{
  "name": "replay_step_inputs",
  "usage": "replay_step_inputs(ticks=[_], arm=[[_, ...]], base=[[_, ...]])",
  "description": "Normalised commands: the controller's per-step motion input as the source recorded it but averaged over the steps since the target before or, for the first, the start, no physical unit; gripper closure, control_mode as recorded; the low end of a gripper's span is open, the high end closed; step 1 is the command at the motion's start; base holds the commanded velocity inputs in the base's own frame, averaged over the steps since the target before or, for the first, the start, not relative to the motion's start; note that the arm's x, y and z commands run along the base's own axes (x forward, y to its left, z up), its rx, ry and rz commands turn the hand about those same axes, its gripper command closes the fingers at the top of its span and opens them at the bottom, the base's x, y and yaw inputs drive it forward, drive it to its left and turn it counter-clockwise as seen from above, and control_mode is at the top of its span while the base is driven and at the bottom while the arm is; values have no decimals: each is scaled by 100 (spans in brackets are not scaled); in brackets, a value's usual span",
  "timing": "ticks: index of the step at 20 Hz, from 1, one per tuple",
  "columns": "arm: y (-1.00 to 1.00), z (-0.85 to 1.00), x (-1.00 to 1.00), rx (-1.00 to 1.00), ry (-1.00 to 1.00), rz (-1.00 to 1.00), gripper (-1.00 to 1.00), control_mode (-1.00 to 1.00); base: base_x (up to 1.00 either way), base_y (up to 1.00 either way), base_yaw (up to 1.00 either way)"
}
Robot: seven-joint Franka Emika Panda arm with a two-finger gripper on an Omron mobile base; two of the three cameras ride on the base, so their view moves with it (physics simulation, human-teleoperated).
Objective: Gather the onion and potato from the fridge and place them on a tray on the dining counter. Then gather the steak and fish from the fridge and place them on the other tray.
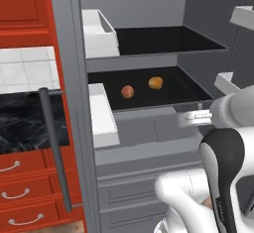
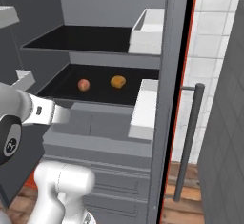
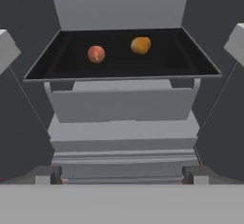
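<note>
You're looking into the open fridge point(image 3: 119, 8): onion point(image 3: 96, 54) and potato point(image 3: 140, 45) are sitting apart, upper centre on the black shelf point(image 3: 190, 61), and your gripper point(image 3: 122, 174) is hanging wide apart at bottom, gripping nothing

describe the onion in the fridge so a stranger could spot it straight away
Look into the tall grey open fridge, at its lower black shelf. Two small round things lie there apart; the onion is the reddish-pink one on the left, unlike the orange-yellow potato beside it.
</note>
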Motion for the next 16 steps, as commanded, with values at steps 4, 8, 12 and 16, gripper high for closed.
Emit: replay_step_inputs(ticks=[4,8,12,16], arm=[[0,0,0,0,0,0,-100,100],[0,0,0,0,0,0,-100,-100],[-2,-17,11,2,5,14,-100,-100],[-10,-26,34,0,9,33,-100,-100]], base=[[27,-1,0],[3,0,0],[0,0,0],[0,0,0]])
